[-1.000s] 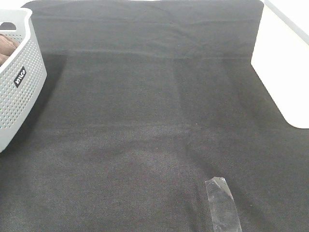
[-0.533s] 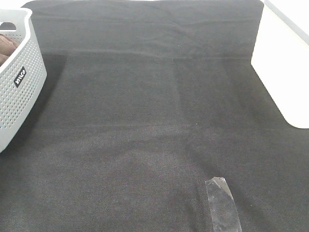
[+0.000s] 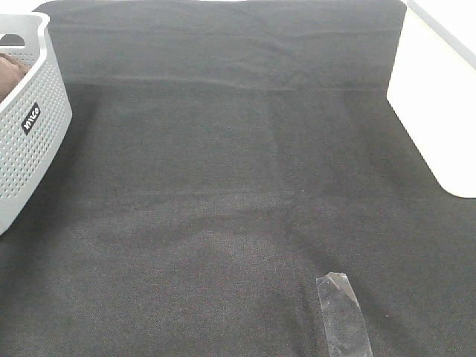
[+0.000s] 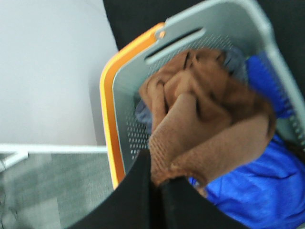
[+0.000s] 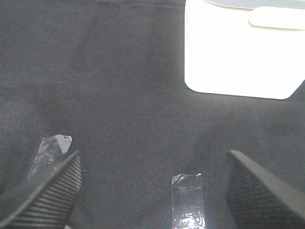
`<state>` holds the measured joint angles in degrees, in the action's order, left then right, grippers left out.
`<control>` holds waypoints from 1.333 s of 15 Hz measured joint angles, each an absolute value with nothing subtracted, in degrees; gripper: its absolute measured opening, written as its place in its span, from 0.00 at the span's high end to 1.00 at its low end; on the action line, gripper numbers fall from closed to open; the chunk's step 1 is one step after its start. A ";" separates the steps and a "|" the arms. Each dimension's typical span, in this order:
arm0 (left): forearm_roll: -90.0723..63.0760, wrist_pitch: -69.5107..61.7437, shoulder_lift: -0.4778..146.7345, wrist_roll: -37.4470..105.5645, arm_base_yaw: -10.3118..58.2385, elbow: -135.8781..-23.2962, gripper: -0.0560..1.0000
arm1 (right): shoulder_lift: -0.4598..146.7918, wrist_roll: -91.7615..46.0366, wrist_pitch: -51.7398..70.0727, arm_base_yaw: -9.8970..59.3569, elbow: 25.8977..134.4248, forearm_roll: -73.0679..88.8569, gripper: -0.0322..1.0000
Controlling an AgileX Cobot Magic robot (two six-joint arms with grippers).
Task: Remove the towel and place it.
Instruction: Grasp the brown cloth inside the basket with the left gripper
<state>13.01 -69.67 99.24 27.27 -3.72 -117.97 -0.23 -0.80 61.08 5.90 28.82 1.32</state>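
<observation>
Firmly in left claw point(image 4: 156, 179), towel point(image 4: 209, 119) over basket point(image 4: 127, 95).

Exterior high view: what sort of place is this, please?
Probably a robot test bench staged for laundry work: a black table cloth as the work surface, a clear tape strip stuck on it, and a grey perforated laundry basket with a brown towel in it.

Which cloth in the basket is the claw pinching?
The brown towel; the left gripper is shut on its fold, while the blue cloth lies beneath it.
</observation>
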 joint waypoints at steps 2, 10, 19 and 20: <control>12.95 -69.67 95.74 28.36 1.66 -117.97 0.95 | -0.23 -0.80 61.08 5.90 28.82 1.32 0.21; 15.47 -70.13 92.42 21.66 28.07 -123.70 0.95 | 3.67 -7.45 56.26 5.90 29.62 10.37 0.21; 26.53 -69.16 98.89 9.00 43.37 -124.05 0.95 | 30.54 -59.76 49.85 5.90 29.62 55.00 0.21; 29.11 -69.79 100.55 9.00 43.37 -124.05 0.95 | 33.86 -62.45 49.10 5.90 29.62 58.16 0.21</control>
